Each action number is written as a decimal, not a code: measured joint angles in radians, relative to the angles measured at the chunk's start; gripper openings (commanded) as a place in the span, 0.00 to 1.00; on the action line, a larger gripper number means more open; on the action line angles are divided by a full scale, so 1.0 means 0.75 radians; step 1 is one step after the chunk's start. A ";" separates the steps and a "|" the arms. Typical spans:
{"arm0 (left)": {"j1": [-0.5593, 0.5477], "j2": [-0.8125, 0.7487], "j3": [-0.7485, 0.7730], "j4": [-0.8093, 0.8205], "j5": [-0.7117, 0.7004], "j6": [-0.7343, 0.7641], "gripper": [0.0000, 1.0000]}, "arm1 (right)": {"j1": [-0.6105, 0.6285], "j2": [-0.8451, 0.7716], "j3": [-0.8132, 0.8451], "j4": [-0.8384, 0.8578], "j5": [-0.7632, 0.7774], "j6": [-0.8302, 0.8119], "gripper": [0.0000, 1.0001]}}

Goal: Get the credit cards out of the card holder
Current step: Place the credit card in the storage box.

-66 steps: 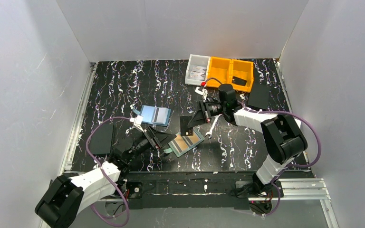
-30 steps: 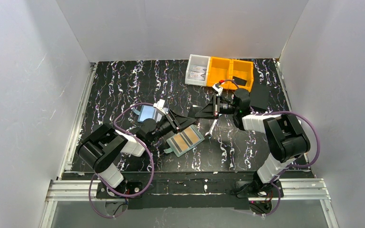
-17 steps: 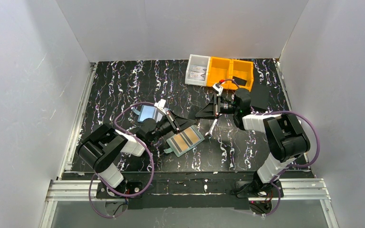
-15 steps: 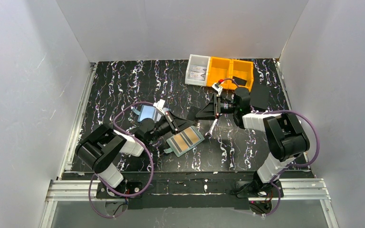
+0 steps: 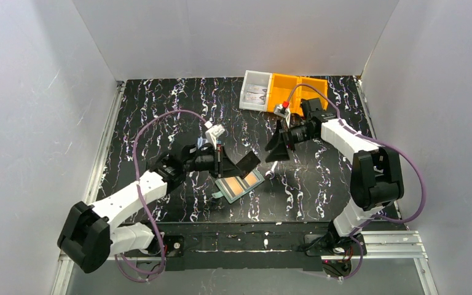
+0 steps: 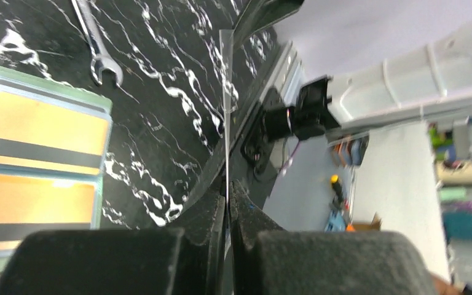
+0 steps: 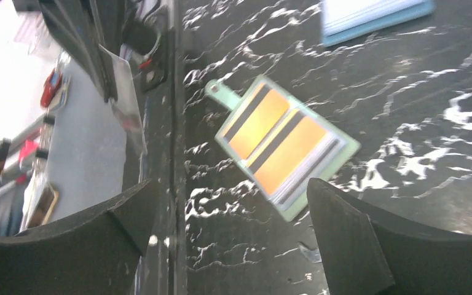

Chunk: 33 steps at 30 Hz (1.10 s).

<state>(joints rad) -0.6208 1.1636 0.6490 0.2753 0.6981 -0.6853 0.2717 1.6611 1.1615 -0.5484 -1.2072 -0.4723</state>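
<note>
Got a card clamped in the left jaws, near the holder. Gaping wide on the right jaws.

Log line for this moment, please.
left gripper shut on thin dark card | right gripper open, empty | sage-green card holder open, orange cards inside

Top view evenly lit, sharp, soft shadows. Wrist views blurred; near fingers defocused; background overexposed beyond worktop edge.
</note>
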 measured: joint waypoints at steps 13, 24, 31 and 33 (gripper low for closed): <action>-0.153 0.193 0.306 -0.818 -0.049 0.529 0.00 | 0.121 0.092 0.132 -1.065 -0.148 -1.150 0.96; -0.240 0.231 0.380 -0.828 -0.053 0.551 0.00 | 0.235 0.103 0.153 -1.129 -0.172 -1.191 0.90; -0.255 0.267 0.387 -0.826 -0.054 0.551 0.00 | 0.286 0.138 0.167 -1.133 -0.155 -1.189 0.82; -0.255 0.267 0.399 -0.825 -0.055 0.551 0.00 | 0.305 0.154 0.176 -1.134 -0.142 -1.186 0.80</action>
<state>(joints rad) -0.8120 1.3640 0.9482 -0.3433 0.6572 -0.2723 0.5002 1.7766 1.2935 -1.3989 -1.3136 -1.3617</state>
